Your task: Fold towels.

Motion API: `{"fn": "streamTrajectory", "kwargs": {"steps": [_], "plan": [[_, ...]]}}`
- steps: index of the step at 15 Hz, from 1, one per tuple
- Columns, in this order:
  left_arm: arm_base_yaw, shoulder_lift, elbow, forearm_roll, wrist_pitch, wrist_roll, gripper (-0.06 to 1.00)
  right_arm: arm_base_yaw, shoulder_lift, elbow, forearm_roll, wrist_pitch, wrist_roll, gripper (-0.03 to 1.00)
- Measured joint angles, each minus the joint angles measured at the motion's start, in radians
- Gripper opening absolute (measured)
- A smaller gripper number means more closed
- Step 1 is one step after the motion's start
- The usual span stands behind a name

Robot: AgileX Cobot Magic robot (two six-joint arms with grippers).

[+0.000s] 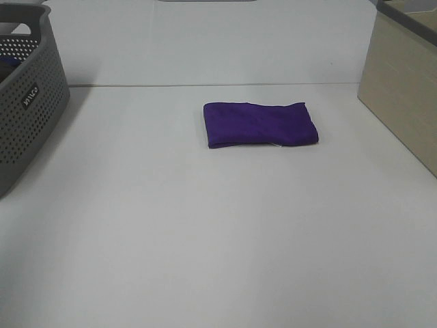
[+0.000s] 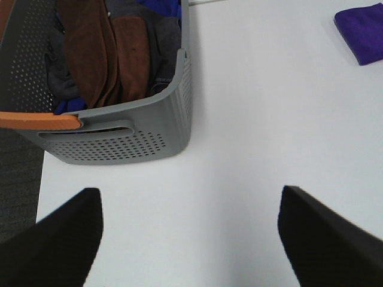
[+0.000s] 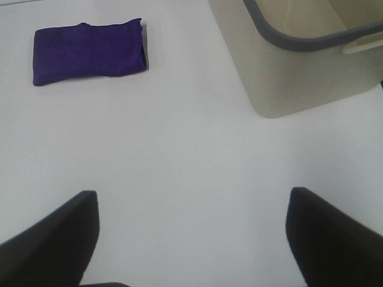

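Nearest to you, the white tabletop (image 1: 205, 260) is lying bare across the front of the high view, and neither arm is showing there. In the left wrist view, your left gripper (image 2: 190, 239) is hanging above that white surface with its two dark fingers (image 2: 57, 239) spread wide apart and nothing between them. In the right wrist view, your right gripper (image 3: 191, 239) is doing the same: fingers (image 3: 335, 239) wide apart, gripping nothing, only white tabletop showing in the gap.

Farther back, near the middle of the table, the folded purple cloth towel (image 1: 261, 124) is lying flat as a neat rectangle, well apart from both grippers. You are seeing it in a far corner of the left wrist view (image 2: 362, 34) and more fully in the right wrist view (image 3: 88, 51), where its layered edges are showing along one short side.

At the left edge of the high view, the grey perforated plastic basket (image 1: 27, 102) is sitting on the table, partly cut off by the frame. Through the left wrist camera you are looking into it (image 2: 149, 128): brown folded cloths (image 2: 105, 51) are standing packed together inside, with grey and blue fabric beside them. An orange strip (image 2: 39, 121) is crossing the near rim; you cannot tell what it is.

At the right edge, the beige bin with a dark grey rim (image 1: 403, 89) is standing on the table, also cropped. The right wrist view (image 3: 299, 66) is showing its pale interior.
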Motion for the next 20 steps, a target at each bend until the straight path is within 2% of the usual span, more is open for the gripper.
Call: {"fn": "streamTrajectory", "kwargs": {"steps": [4, 7, 9, 11, 13, 20], "plan": [[0.000, -0.319, 0.205, 0.012, -0.003, 0.000, 0.74, 0.000, -0.379, 0.274, 0.000, -0.004, -0.001, 0.82], [0.000, -0.482, 0.281, 0.012, 0.025, -0.019, 0.74, 0.000, -0.578, 0.392, 0.000, 0.016, -0.002, 0.82], [0.000, -0.594, 0.319, 0.007, 0.033, -0.030, 0.74, 0.000, -0.609, 0.427, 0.000, 0.028, -0.003, 0.81], [0.000, -0.619, 0.361, -0.006, 0.035, -0.030, 0.74, 0.000, -0.609, 0.444, 0.000, -0.045, -0.027, 0.77], [0.000, -0.620, 0.448, -0.057, -0.037, -0.007, 0.74, 0.000, -0.609, 0.468, 0.000, -0.102, -0.053, 0.76], [0.000, -0.620, 0.449, -0.084, -0.051, 0.005, 0.74, 0.000, -0.609, 0.476, 0.000, -0.118, -0.056, 0.76]]}}
